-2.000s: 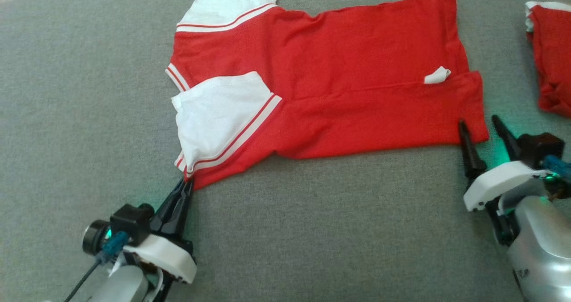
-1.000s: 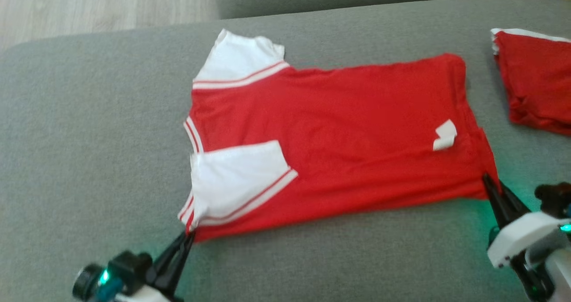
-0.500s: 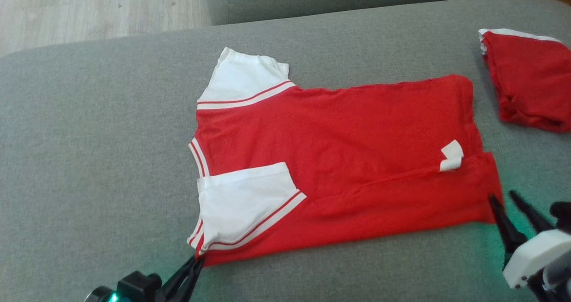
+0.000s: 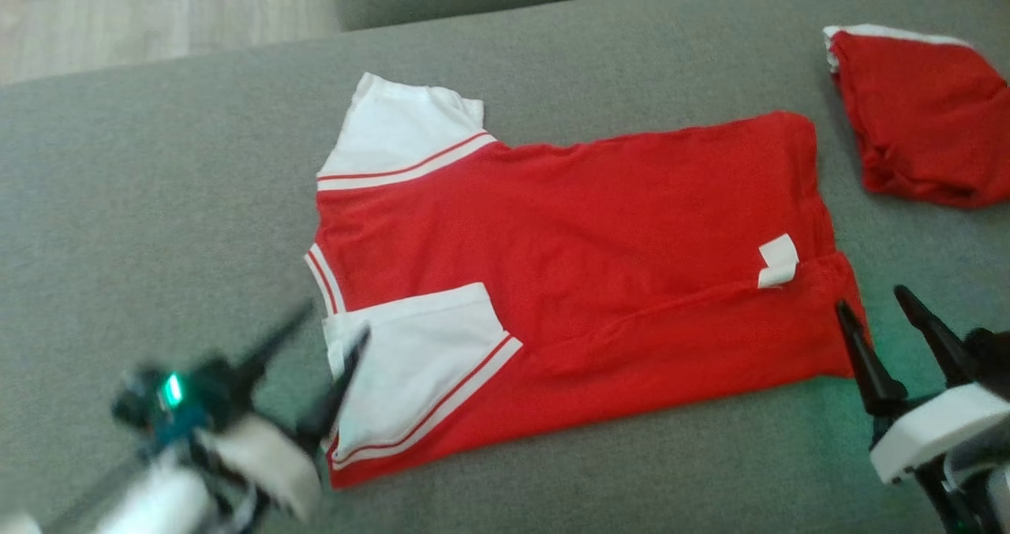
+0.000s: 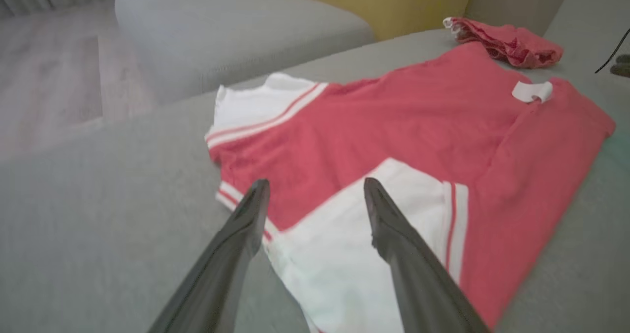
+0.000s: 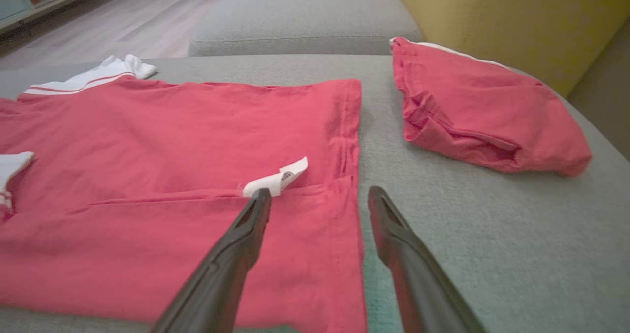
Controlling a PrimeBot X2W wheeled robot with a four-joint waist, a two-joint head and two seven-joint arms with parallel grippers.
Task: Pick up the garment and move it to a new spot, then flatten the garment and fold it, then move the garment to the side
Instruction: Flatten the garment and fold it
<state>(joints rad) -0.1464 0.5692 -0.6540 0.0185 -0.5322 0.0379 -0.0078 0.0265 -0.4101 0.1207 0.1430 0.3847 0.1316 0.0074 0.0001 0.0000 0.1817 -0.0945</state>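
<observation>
Although the garment [image 4: 600,266] lies flat on the sofa [image 4: 158,203] with its near edge folded over, further folding and the move aside seem left; left tool [image 4: 335,321] and right tool [image 4: 869,297] gape wide, holding nothing.

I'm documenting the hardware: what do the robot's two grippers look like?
The left gripper and right gripper each have two long, tapering black fingers on a white housing. A green light glows on the left one, beside a blue fitting.
</observation>
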